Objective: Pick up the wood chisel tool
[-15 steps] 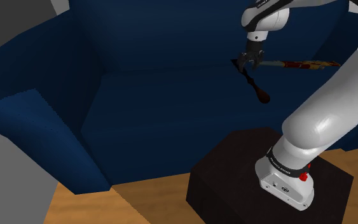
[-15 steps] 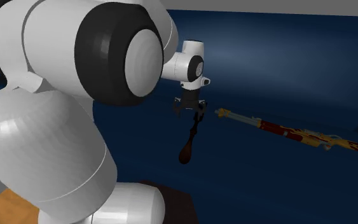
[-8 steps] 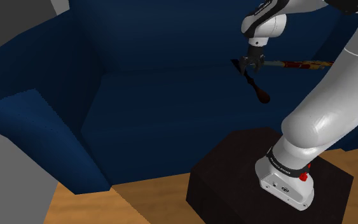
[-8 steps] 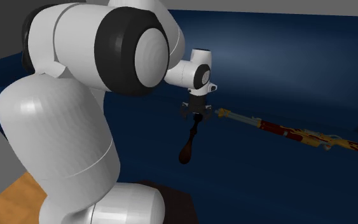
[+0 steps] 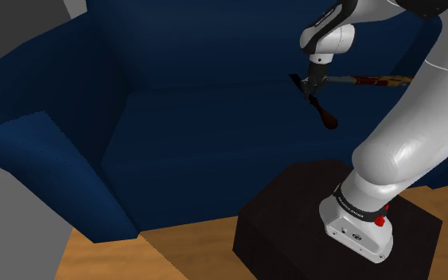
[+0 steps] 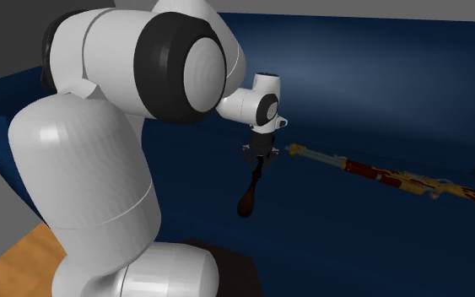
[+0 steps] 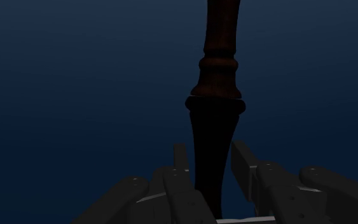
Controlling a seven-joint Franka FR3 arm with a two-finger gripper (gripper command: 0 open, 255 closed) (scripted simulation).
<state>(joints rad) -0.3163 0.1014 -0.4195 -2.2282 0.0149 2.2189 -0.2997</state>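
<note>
The wood chisel (image 5: 324,114) lies on the navy sofa seat (image 5: 206,143), its dark shaft leading to a reddish-brown turned handle with a rounded butt (image 6: 245,205). My gripper (image 5: 313,89) points straight down at the shaft end of it, away from the butt. In the second exterior view the gripper (image 6: 261,157) sits low on the seat with the chisel (image 6: 256,179) running out from under it. In the wrist view the fingers (image 7: 181,159) stand on both sides of the chisel (image 7: 217,76) with gaps still showing, so the gripper (image 7: 210,156) is not yet shut on the dark shaft.
A long red and gold ornate object (image 5: 377,80) lies on the seat just beyond the gripper, its tip (image 6: 299,152) close to the fingers. The sofa's back and arm (image 5: 47,151) enclose the seat. My dark stand (image 5: 294,207) rests on a wooden floor (image 5: 182,254).
The gripper has come down onto the chisel and its fingers, spread wide earlier, now straddle the shaft but have not yet closed on it. The chisel lies where it was.
</note>
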